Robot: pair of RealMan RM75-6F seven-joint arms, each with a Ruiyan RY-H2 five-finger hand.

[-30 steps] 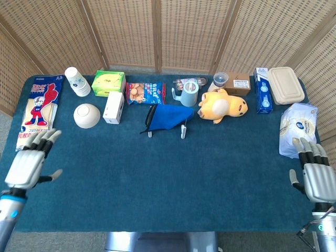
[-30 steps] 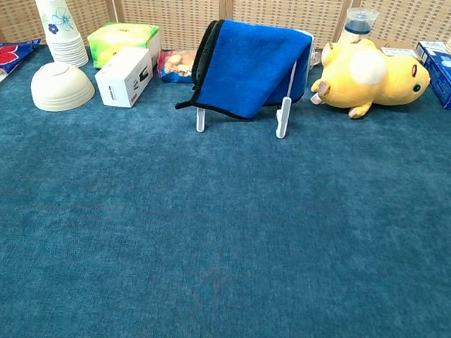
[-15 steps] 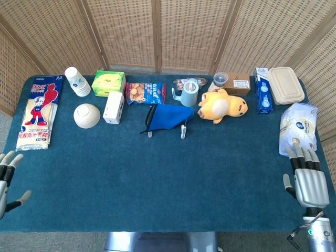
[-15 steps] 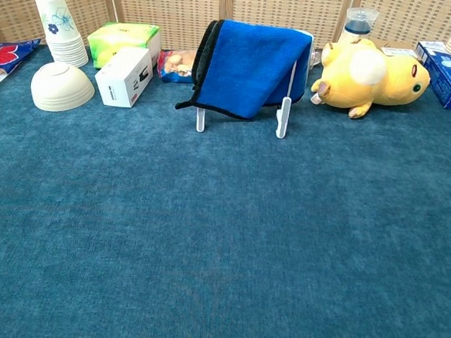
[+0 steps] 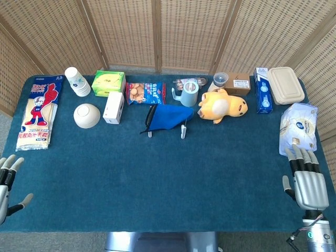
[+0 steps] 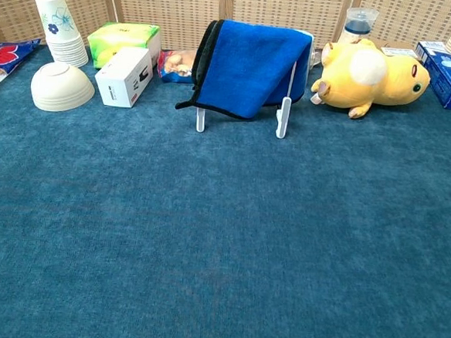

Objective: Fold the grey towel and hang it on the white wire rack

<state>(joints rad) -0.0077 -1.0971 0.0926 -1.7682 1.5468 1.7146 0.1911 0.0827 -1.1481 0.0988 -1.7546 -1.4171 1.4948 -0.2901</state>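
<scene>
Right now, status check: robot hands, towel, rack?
Left robot hand open, empty, at near left table edge. Right robot hand open, empty, near right edge. Towel, showing blue, draped folded over white wire rack. Nothing blocking.

blue towel (image 6: 252, 66) draped over rack (image 6: 283, 115)

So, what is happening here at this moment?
Nothing is being handled. The towel, blue with a dark edge, is draped folded over the white wire rack at the back of the table. The left robot hand and the right robot hand are both open at the near corners, holding nothing.
</scene>
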